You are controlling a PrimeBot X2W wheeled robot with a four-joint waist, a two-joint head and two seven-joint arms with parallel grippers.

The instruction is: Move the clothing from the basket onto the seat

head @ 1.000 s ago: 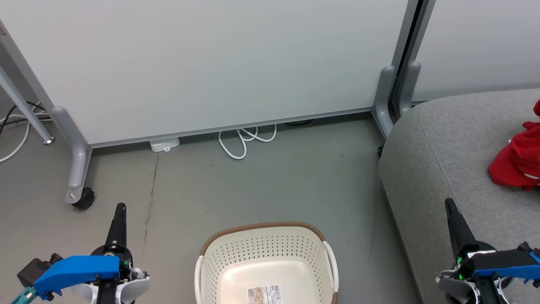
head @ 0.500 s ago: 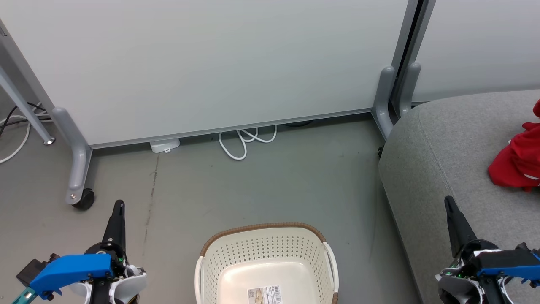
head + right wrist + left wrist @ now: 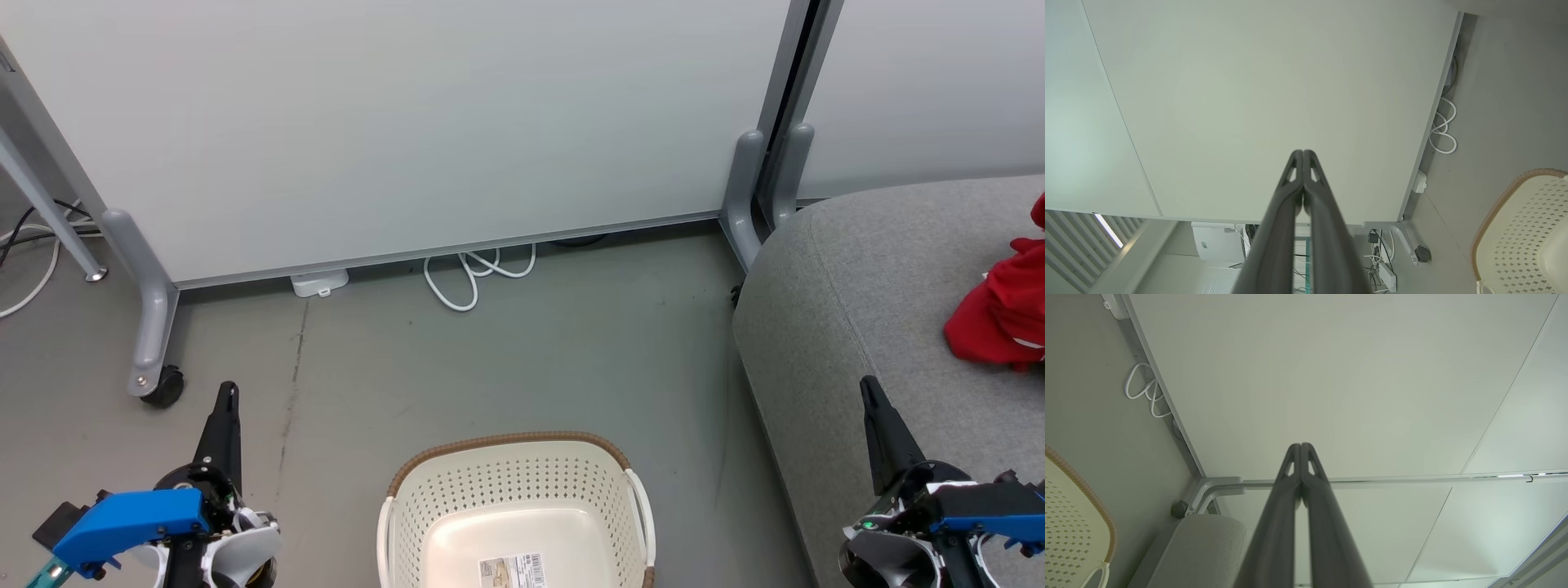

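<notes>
Standing on the grey floor (image 3: 531, 359), the basket (image 3: 510, 482) shows its pale bottom with a printed label (image 3: 512, 569). Right of the basket, the clothing (image 3: 1000, 314) lies bunched on the seat (image 3: 849, 310) (well apart from the basket). The left tool (image 3: 226, 392) hangs left of the basket, and the right tool (image 3: 867, 388) right of it over the seat's edge. Each has its fingers pressed together, pinching nothing.
</notes>
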